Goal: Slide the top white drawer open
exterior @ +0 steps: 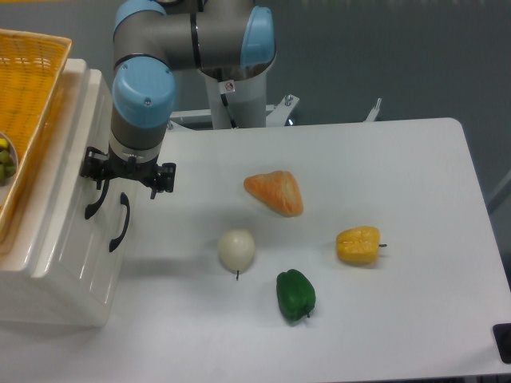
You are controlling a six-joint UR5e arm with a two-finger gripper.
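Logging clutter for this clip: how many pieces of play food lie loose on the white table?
4: an orange wedge mid-table, a white onion below it, a green pepper nearest the front edge, a yellow pepper furthest right. More may sit in the basket.

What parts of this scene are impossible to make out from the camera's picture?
- Yellow basket: cut off by the left edge.
- Green things in the basket: mostly cut off, unidentifiable.
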